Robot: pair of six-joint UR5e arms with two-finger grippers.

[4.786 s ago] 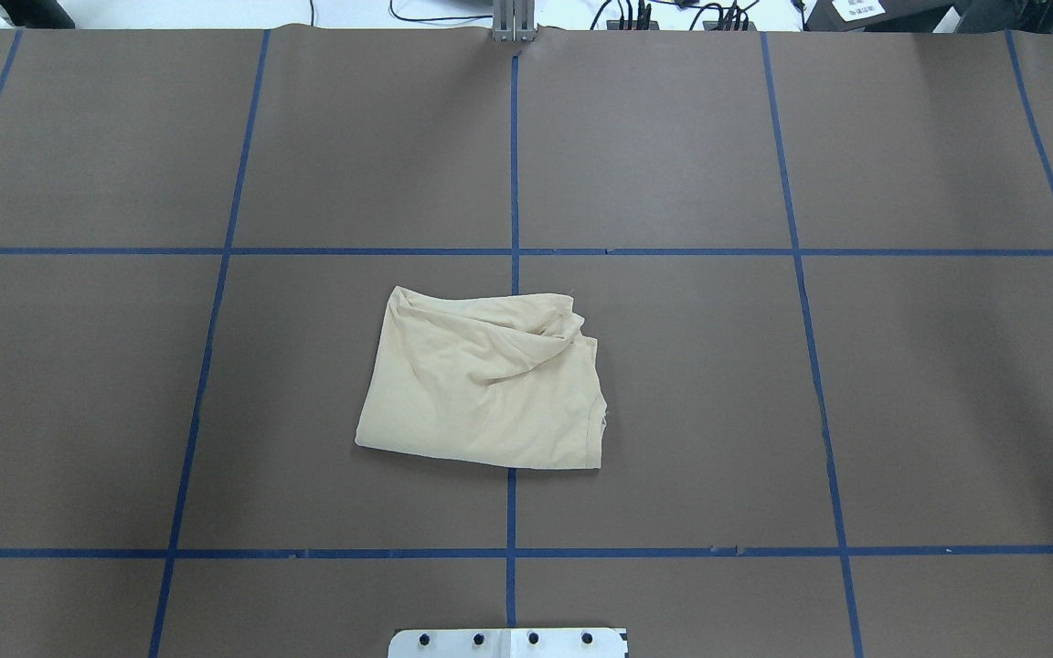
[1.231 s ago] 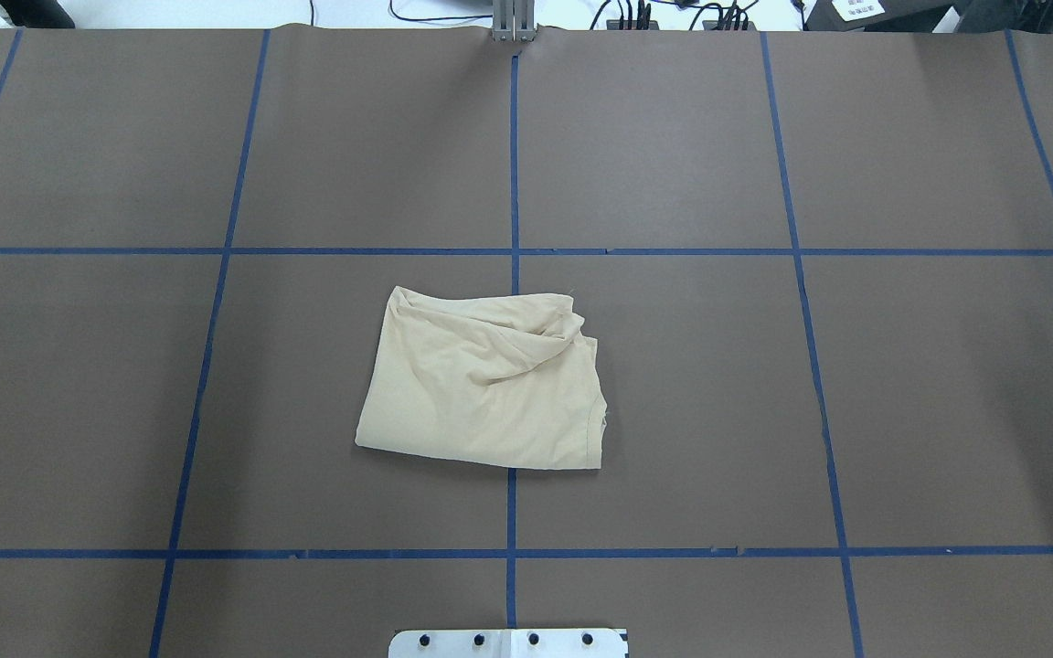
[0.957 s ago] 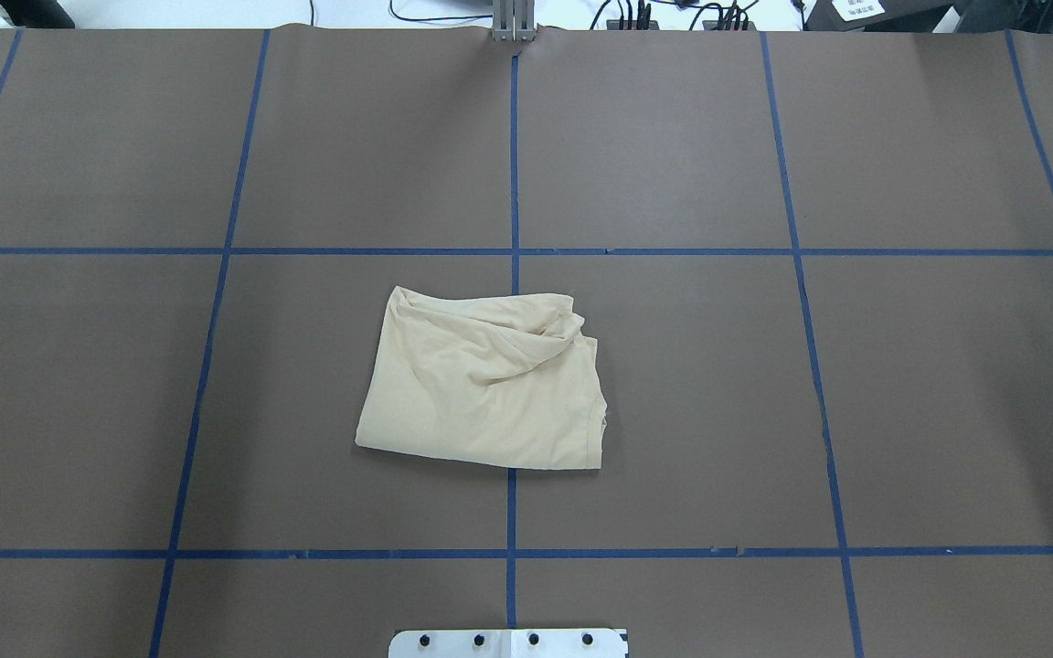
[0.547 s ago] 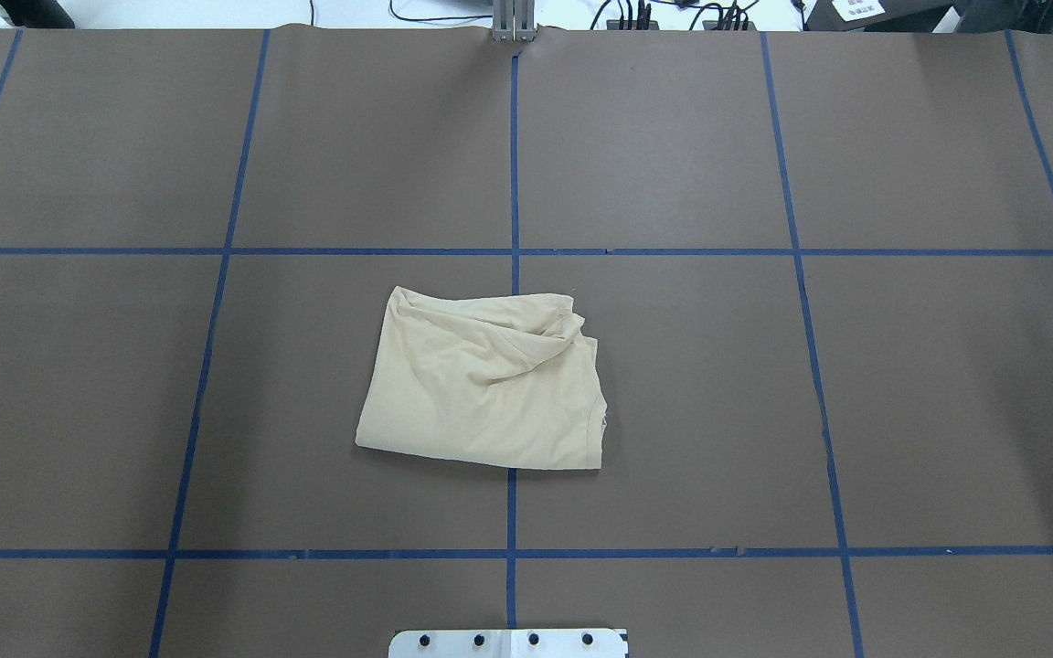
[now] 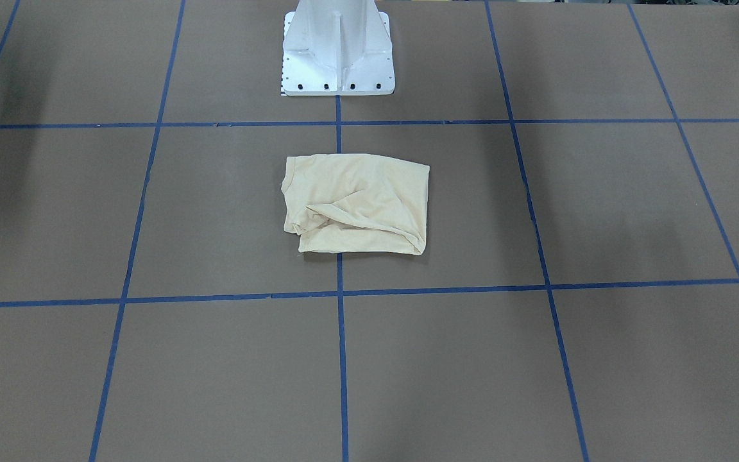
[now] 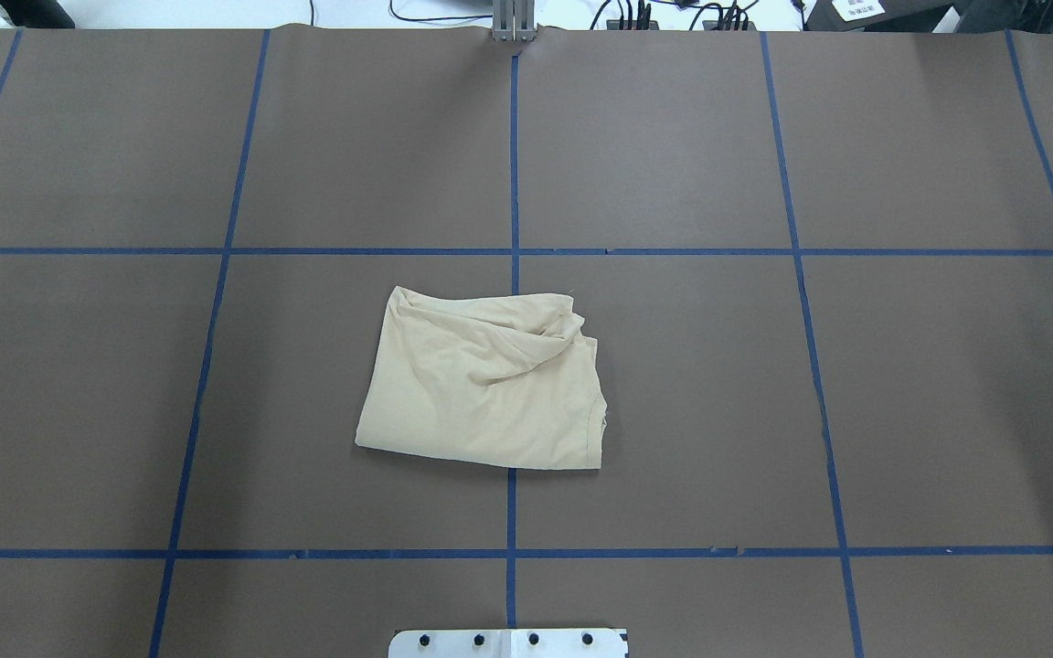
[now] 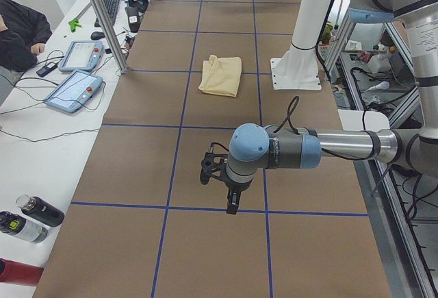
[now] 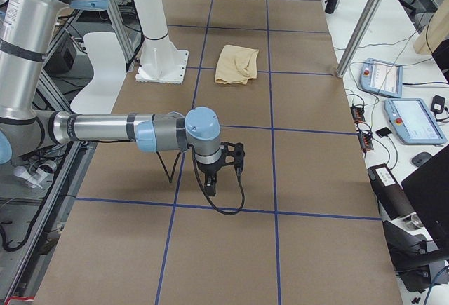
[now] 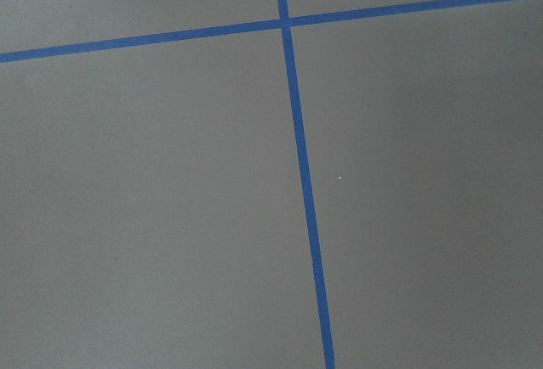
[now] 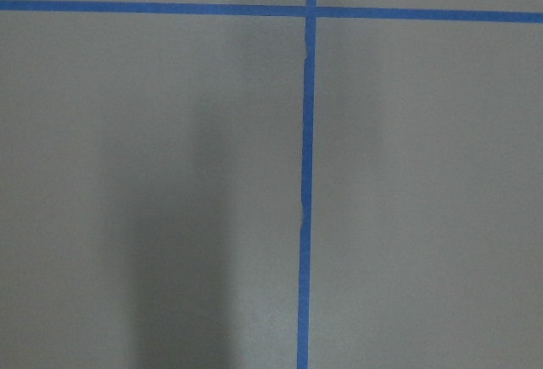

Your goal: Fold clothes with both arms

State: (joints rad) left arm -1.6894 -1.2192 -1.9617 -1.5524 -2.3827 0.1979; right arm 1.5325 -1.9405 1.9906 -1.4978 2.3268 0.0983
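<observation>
**A:** Item one, shirt point(image 6: 485, 384). Location?

**B:** Centre of the overhead frame, on the table point(image 6: 764, 411), lying across the middle tape point(image 6: 514, 164). In the front view it sits just below the pedestal point(image 5: 337, 58). Condition: folded to a rough rectangle, with a straight lower edge and a rumpled upper right corner showing a loose ridge.

**A:** Items two and three, the pincers?

**B:** The left gripper point(image 7: 231, 202) is at the centre of the left side view, above bare table and well apart from the shirt. The right gripper point(image 8: 212, 186) is placed likewise in the right side view. Whether either is spread or pressed together I cannot tell. Only the side views show them, and both wrist cameras see nothing but table and tape.

**A:** Step in hand?

**B:** By my judgement the folding is nearly complete, with perhaps a tidying pass left. To do it well:
- Approach from both sides together.
- Pinch only the top layer at the rumpled corner.
- Draw it flat toward the upper edge while the lower layers stay put.

The fabric looks thin, so a deep pinch would likely drag the stack open.
</observation>
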